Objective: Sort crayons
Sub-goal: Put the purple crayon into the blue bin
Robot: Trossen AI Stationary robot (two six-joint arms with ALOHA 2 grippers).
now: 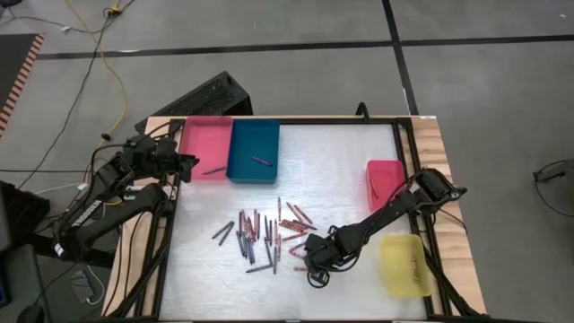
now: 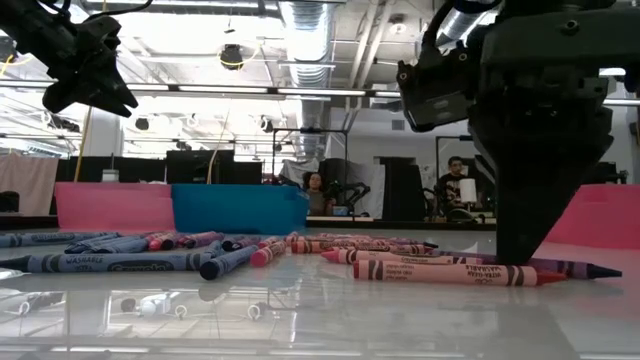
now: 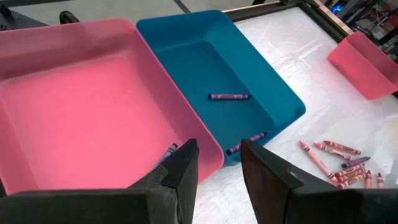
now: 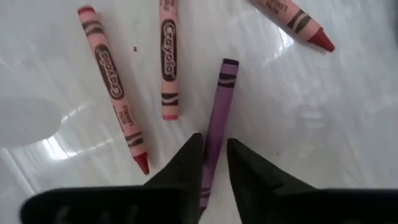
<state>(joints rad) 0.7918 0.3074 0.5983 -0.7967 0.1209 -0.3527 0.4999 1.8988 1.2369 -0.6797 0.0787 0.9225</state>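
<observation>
Slim purple crayon (image 4: 217, 118) between right gripper (image 4: 214, 163)

right gripper (image 1: 316, 266) low among scattered crayons (image 1: 269, 235) on table (image 1: 350, 170).

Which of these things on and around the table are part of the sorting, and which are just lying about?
Part of the job:
- crayons scattered on the table
- purple crayon between the right claw's fingers
- pink tray, blue tray, red tray, yellow tray

Just there:
- yellow cable on the floor
- people in the background
</observation>
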